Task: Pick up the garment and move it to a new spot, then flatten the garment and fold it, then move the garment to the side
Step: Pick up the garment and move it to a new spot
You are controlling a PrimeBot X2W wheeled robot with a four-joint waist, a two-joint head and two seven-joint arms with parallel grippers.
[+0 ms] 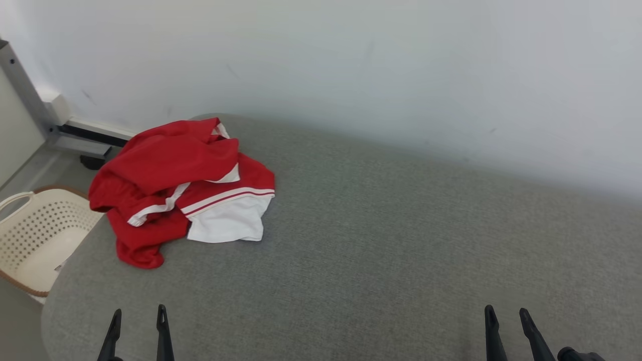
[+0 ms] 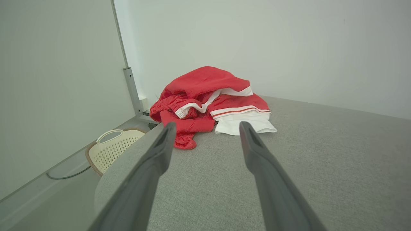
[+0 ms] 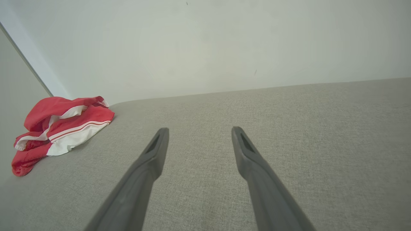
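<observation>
A crumpled red garment with white stripes and a white panel lies heaped at the far left of the grey fabric surface. The left wrist view has the garment straight ahead, beyond the fingertips, and in the right wrist view the garment sits far off to the left. My left gripper is at the near left edge, open and empty, a good way short of the cloth. My right gripper stands open and empty at the near right. Its fingers hover over bare fabric.
A cream perforated basket sits on the floor just left of the surface's rounded edge, also as the basket in the left wrist view. A pale wall runs along the far side, with a metal frame at the left corner.
</observation>
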